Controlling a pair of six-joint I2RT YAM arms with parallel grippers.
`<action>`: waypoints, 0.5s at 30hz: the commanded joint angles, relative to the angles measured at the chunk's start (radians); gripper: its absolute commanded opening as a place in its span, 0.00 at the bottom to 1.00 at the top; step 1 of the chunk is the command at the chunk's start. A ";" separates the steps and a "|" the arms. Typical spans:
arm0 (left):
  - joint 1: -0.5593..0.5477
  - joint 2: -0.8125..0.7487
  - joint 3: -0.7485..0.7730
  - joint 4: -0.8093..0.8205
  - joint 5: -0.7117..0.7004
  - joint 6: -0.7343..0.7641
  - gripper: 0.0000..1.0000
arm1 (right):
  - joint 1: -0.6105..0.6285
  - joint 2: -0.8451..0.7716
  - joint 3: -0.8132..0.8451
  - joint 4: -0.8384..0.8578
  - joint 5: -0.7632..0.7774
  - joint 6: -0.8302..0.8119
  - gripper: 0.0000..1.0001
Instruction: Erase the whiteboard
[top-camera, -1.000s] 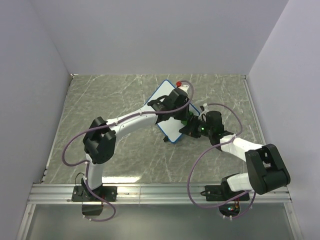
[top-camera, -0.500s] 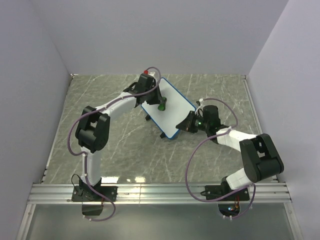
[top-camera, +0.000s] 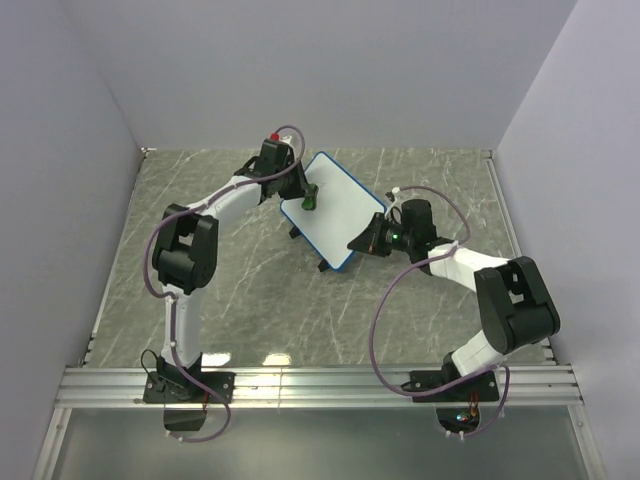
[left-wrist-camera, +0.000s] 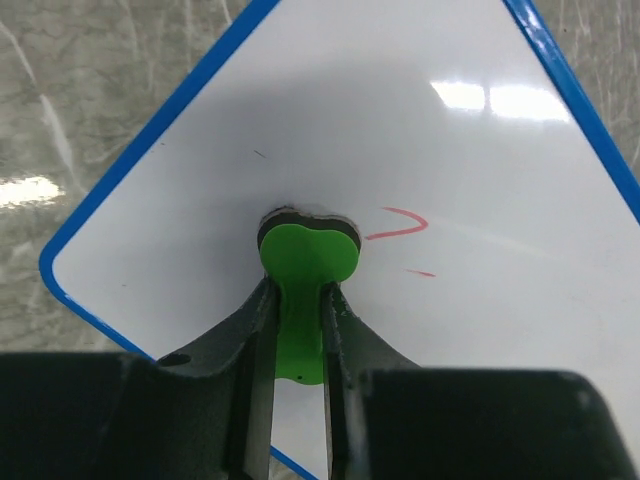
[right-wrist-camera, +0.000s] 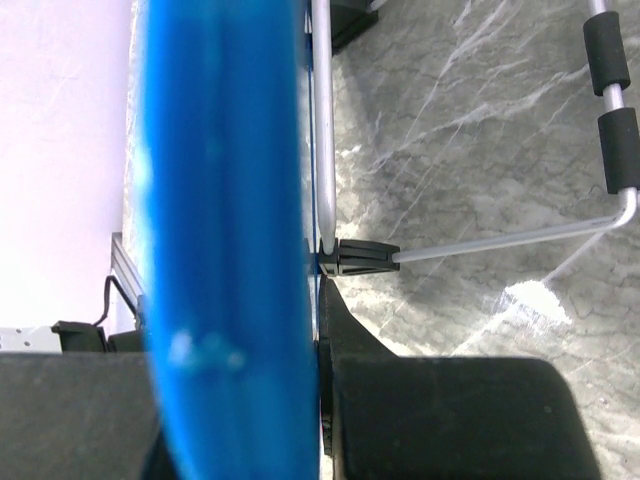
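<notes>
Located the whiteboard (top-camera: 335, 212) toward the back middle of the tabletop (top-camera: 250, 290), tilted up off the surface rather than lying flat. Recorded a rectangular panel with rounded corners, a glossy white face showing glare, and a smooth blue rim (right-wrist-camera: 225, 200). Noted a thin bent metal wire stand (right-wrist-camera: 500, 240) behind the panel, carrying black cylindrical sleeves at one end and joined at the rim by a small black clip. Found the left tool (left-wrist-camera: 297, 300) closed on the narrow stem of a green eraser (left-wrist-camera: 308, 255), both black fingers (left-wrist-camera: 255, 330) pressed against it. Observed a flat, lobed plastic head on that eraser, backed by a dark pad set against the white face. Logged two faint red marks (left-wrist-camera: 398, 222) just beside the eraser: one curved stroke and one short dash. Also logged a tiny dark fleck above and left of the eraser. Found the right tool (top-camera: 364, 243) clamped on the near right edge of the rim, seen edge-on in its wrist view, with one black finger tight against the back side. Confirmed a grey-green marbled stone pattern with pale veins across the tabletop, mostly matte with patches of glare.
</notes>
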 joint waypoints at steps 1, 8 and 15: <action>0.021 0.078 -0.044 -0.028 -0.064 0.051 0.00 | 0.055 0.086 -0.030 -0.177 -0.052 -0.058 0.00; 0.040 0.092 0.002 -0.029 -0.025 0.075 0.00 | 0.059 0.102 -0.038 -0.161 -0.051 -0.044 0.00; -0.066 0.082 0.131 -0.077 -0.025 0.092 0.00 | 0.069 0.138 -0.030 -0.166 -0.052 -0.050 0.00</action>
